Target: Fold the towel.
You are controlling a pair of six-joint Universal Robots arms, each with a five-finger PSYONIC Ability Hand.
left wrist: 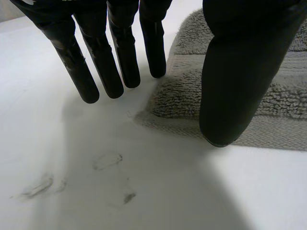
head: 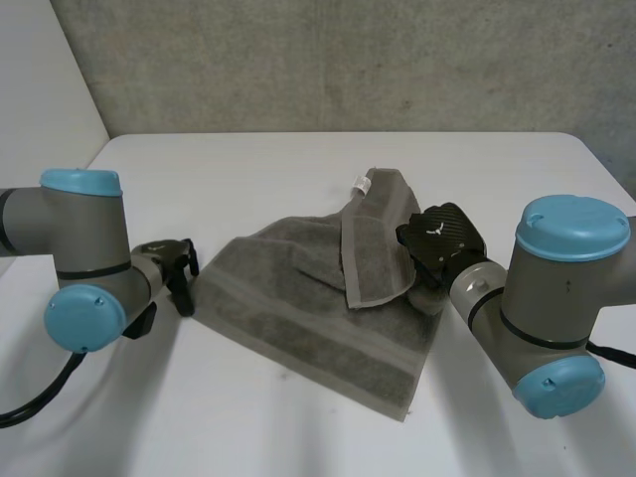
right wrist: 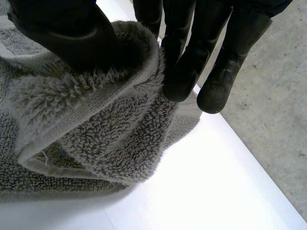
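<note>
On the white worktop (head: 248,169), a grey towel (head: 298,298) is lying rumpled, its far corner flipped back over its middle. At the towel's left corner, the left hand (head: 179,268) is resting on the worktop with fingers (left wrist: 120,57) straight and spread, thumb over the towel's hem, holding nothing. At the towel's right edge, the right hand (head: 442,238) is pinching a raised fold between thumb and fingers (right wrist: 187,52).

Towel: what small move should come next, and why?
Probably the left hand should close on the left corner of the towel: its fingers are straight beside that corner, thumb over the cloth, gripping nothing. The right hand pinches a raised fold at the right edge.
</note>
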